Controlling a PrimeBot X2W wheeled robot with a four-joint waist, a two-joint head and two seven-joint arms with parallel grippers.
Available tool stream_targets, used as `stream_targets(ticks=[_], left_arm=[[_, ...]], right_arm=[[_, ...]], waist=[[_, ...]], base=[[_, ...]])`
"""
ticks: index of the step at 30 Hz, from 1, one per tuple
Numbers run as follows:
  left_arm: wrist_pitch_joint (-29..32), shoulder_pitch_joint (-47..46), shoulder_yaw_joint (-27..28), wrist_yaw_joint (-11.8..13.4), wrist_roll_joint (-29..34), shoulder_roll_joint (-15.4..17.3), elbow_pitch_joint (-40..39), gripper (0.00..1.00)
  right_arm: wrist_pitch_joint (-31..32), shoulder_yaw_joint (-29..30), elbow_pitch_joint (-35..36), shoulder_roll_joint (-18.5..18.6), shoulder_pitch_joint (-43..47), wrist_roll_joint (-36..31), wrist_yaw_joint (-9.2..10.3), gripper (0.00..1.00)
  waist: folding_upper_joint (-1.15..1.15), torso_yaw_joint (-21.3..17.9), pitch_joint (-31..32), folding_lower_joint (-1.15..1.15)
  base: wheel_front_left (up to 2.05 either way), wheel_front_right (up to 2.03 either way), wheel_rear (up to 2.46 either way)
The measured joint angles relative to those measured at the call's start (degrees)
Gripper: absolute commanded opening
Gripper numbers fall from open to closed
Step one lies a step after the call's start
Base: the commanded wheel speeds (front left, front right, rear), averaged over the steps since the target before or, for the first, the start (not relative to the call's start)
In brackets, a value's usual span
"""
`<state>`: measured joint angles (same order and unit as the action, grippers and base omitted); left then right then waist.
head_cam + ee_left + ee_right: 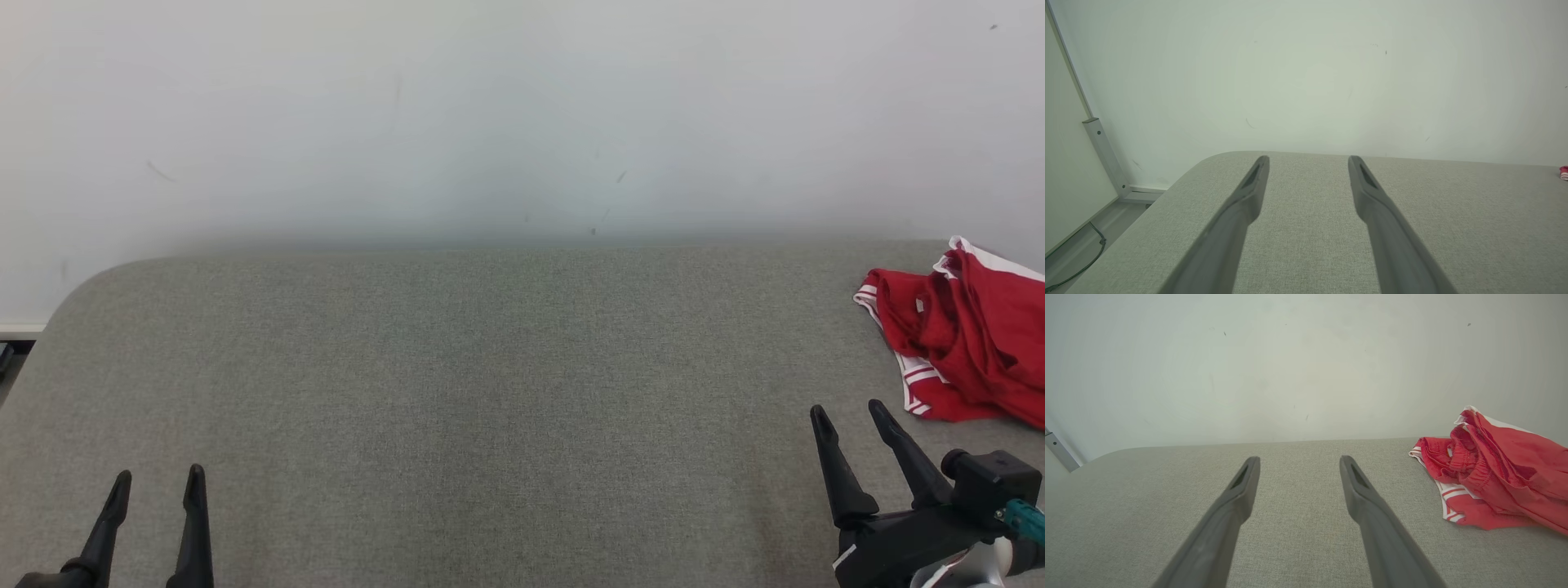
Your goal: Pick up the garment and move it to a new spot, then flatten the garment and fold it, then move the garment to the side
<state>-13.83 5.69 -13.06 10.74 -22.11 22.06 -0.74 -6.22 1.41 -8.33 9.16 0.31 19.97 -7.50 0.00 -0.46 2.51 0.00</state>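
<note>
1. far left, in my left wrist view: a grey metal post (1102, 155) stands against the pale wall (1306, 73), and a dark cable (1088, 255) trails over the floor (1114, 220) beside the table's rounded corner.
2. left gripper (159, 474): lower left of my head view, well above the table, its two dark fingers spread apart with nothing between them (the wrist view shows bare fabric in the gap).
3. table (490, 367): a grey woven surface with a rounded far-left corner, spanning the head view and meeting the wall at its far edge.
4. right gripper (847, 408): lower right of my head view, jaws parted and empty, fingers leaning slightly leftward; a teal fitting (1020, 516) shows on its dark body.
5. garment (971, 343): red with white striped trim, crumpled in a heap on the table's right end, near the far edge. it lies beyond and to the right of the right gripper's fingertips, near them but not touching. my right wrist view shows a gathered elastic band among the folds; in the left wrist view a small red sliver of it sits at the right margin.
</note>
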Motion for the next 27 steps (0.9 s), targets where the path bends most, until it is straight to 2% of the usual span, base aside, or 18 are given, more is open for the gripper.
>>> stream_targets(ticks=[17,18,22,27], left_arm=[[0.2,-0.1,-0.3,-0.2,-0.7,0.2,0.1,1.0],[0.2,0.0,-0.3,-0.2,-0.7,0.1,0.2,0.0],[0.2,0.8,-1.3,-0.2,-0.8,-1.8,2.0,0.0],[0.4,0.4,-1.5,-0.8,-5.3,-3.1,3.1,0.0]], right_arm=[[0.6,-0.1,0.2,0.0,-0.1,-0.6,0.0,1.0],[0.6,-0.1,0.0,-0.1,0.0,-0.6,0.0,0.0],[0.9,-0.3,-2.1,-1.1,1.5,-0.4,-0.01,0.0],[3.1,1.8,-3.3,-1.5,1.2,3.2,0.0,0.0]], waist=[[0.0,0.0,0.1,0.0],[0.0,0.0,0.1,0.0],[0.0,0.0,0.1,0.0],[0.0,0.0,0.0,0.0]], base=[[0.0,0.0,0.0],[0.0,0.0,0.0],[0.0,0.0,0.0],[0.0,0.0,0.0]])
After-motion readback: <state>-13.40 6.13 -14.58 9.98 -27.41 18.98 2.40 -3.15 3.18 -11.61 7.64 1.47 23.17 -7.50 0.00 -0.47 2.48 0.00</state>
